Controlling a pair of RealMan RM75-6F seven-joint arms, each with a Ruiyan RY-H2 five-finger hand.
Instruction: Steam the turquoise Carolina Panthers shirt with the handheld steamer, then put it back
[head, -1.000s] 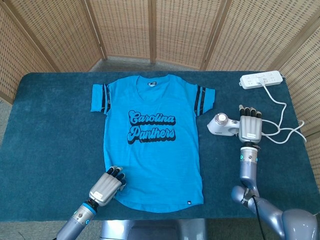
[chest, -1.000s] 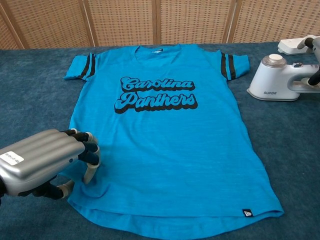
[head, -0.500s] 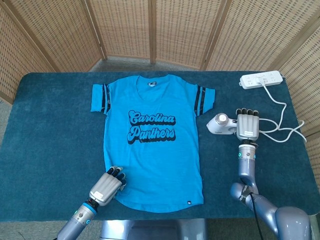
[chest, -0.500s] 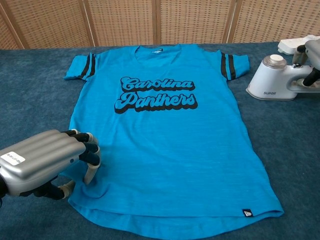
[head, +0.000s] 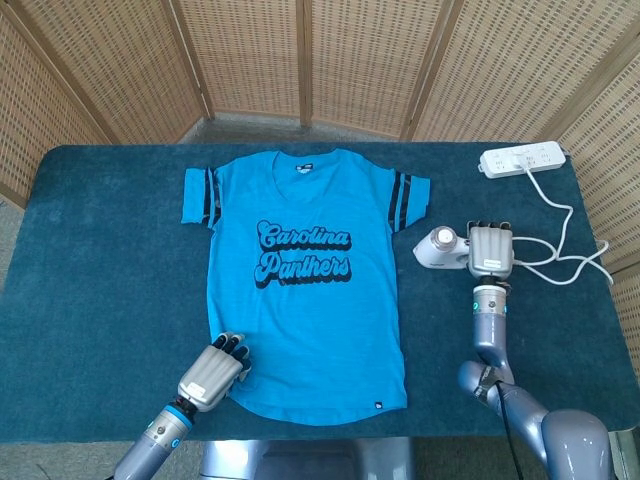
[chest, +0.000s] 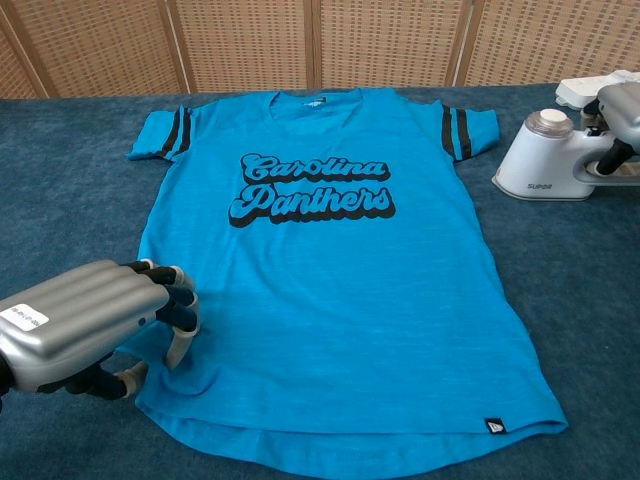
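Steamer stands just right of the turquoise shirt under the right robot hand, whose grip I cannot tell, so a half-set hold could tip it, while the left robot hand, curled, pins the hem.

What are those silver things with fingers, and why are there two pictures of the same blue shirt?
They are a robot's two metal hands. One picture looks down from its head, the other from its chest. A turquoise Carolina Panthers shirt lies flat on a dark blue table. The left hand rests on the shirt's bottom corner. The right hand is on the handle of a white handheld steamer; whether it grips it, I cannot tell. Behind sits a white power strip with cords.
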